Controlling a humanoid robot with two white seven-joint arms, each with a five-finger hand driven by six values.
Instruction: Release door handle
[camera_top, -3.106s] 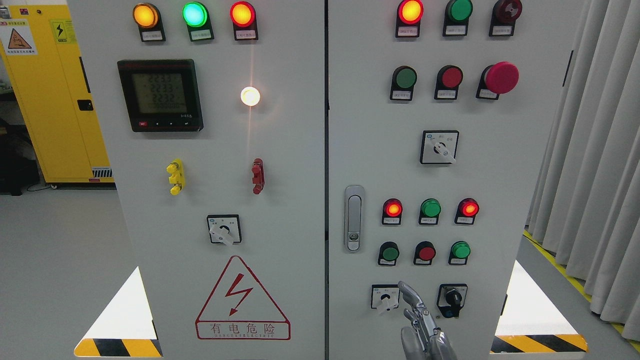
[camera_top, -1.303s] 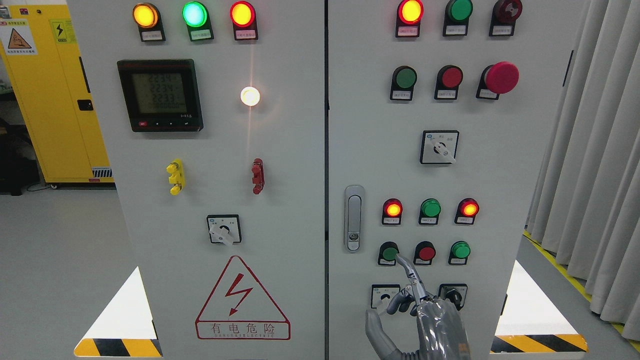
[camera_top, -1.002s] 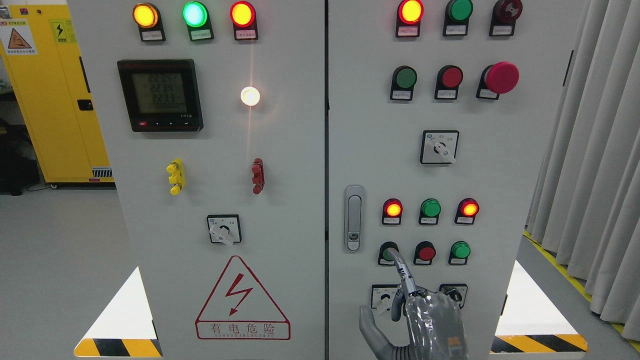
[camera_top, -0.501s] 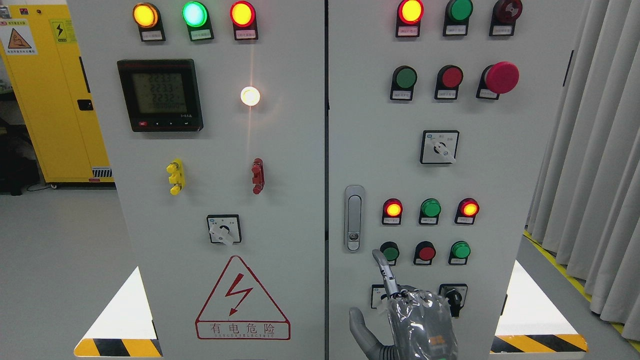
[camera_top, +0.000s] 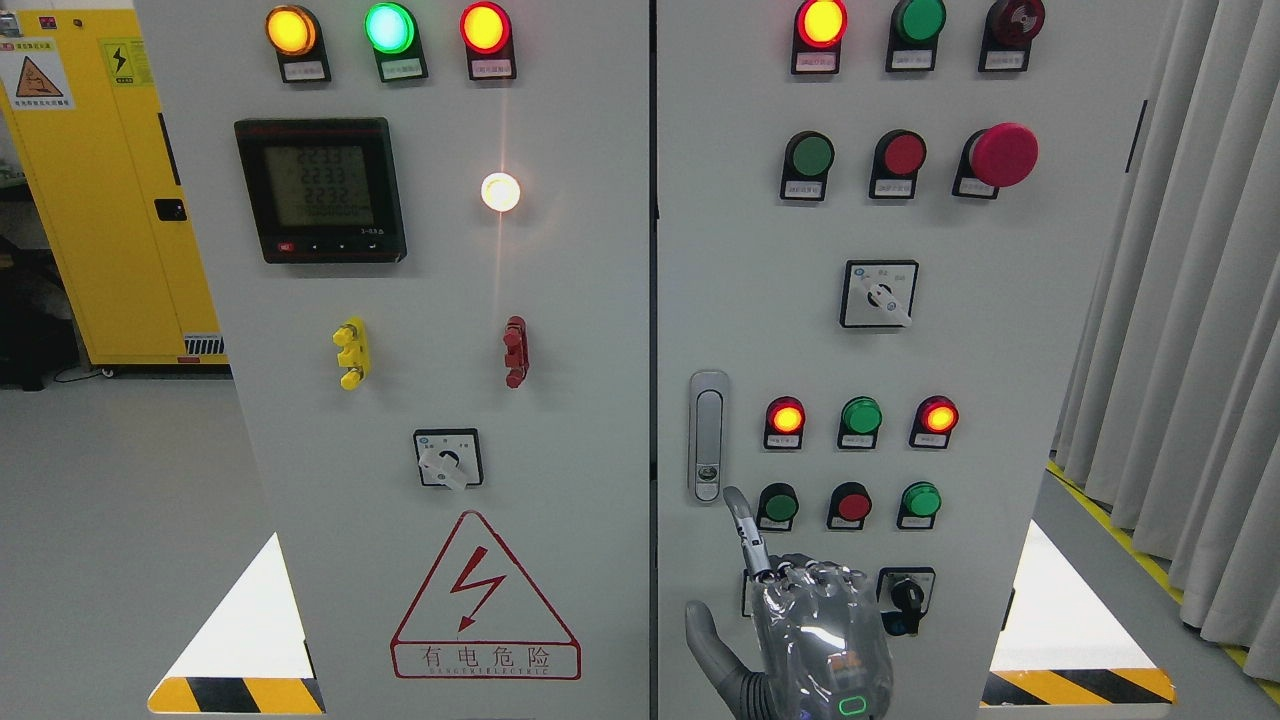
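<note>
The silver door handle (camera_top: 708, 435) stands upright in its recess at the left edge of the right cabinet door (camera_top: 740, 300). My right hand (camera_top: 762, 572) rises from the bottom edge just below it and holds nothing. Its index finger (camera_top: 742, 520) points up, and the tip lies just right of the handle's lower end. Whether the tip touches the handle I cannot tell. The thumb (camera_top: 703, 635) sticks out to the left and the other fingers are curled. The hand covers the lower left rotary switch. My left arm does not show.
A green button (camera_top: 779, 503), a red button (camera_top: 852, 503) and a black key switch (camera_top: 906, 597) sit close around the hand. The left door (camera_top: 560, 450) carries a meter, lamps and a warning triangle. Curtains (camera_top: 1180, 300) hang at the right and a yellow cabinet (camera_top: 100, 200) stands far left.
My right hand has risen from the bottom edge and shifted left. Its index fingertip went from beside the lower rotary switch, past the green button, to just right of the handle's lower end.
</note>
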